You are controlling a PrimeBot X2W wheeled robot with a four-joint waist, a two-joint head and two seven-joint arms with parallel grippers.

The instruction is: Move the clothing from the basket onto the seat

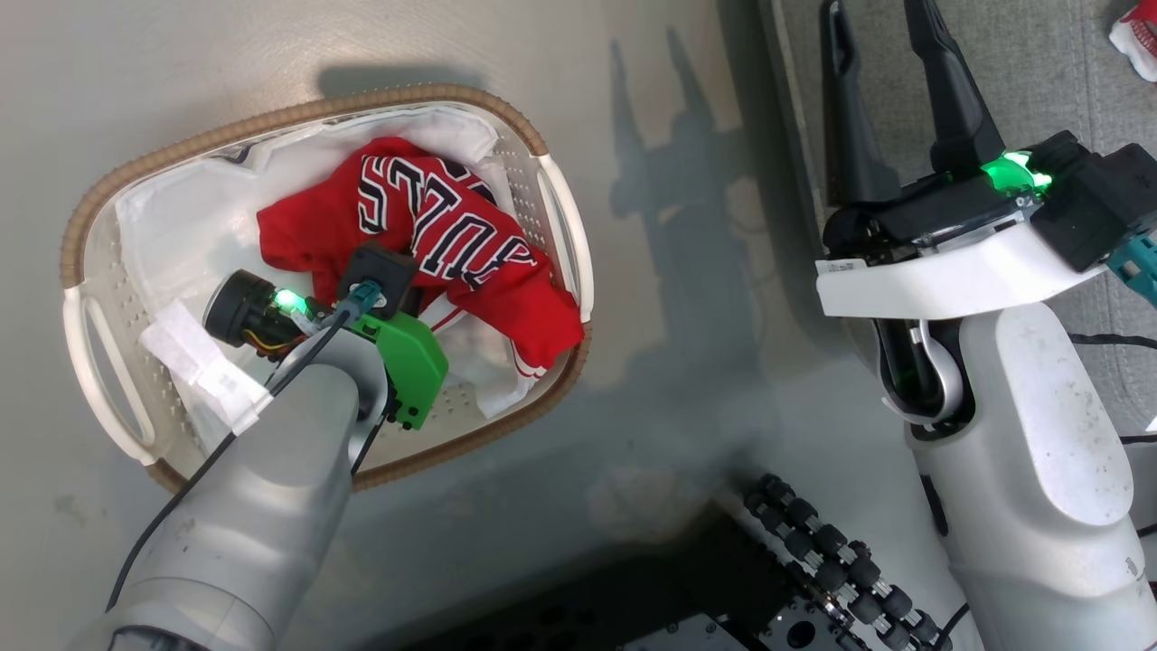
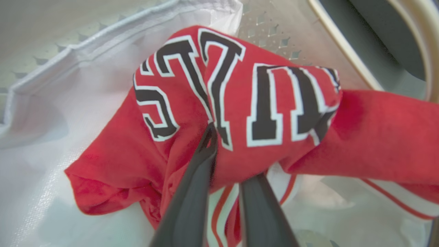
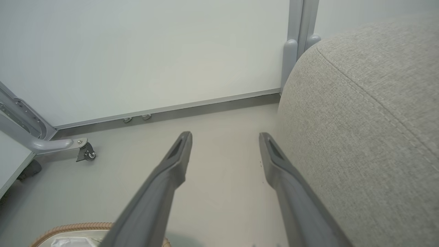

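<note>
Read "ULLS" in black, white-edged block letters on red clothing (image 1: 470,262), upside down in left wrist view. Found clothing bunched inside basket (image 1: 298,113) on white liner (image 1: 181,226), toward handle (image 1: 565,226) nearest seat (image 1: 1039,81). Saw there left gripper (image 2: 231,157) clamped on red fold. In right wrist view, saw right gripper (image 3: 225,137) spread wide, holding nothing, above floor (image 3: 219,192) just beside seat's rounded edge; noted broad strip of floor between basket and seat.

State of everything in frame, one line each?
clothing, crumpled in the basket, fold pinched by left gripper
basket, upright on floor, liner inside
left gripper, shut on clothing
right gripper, open, empty, by seat
seat, red-and-white item at one corner
</note>
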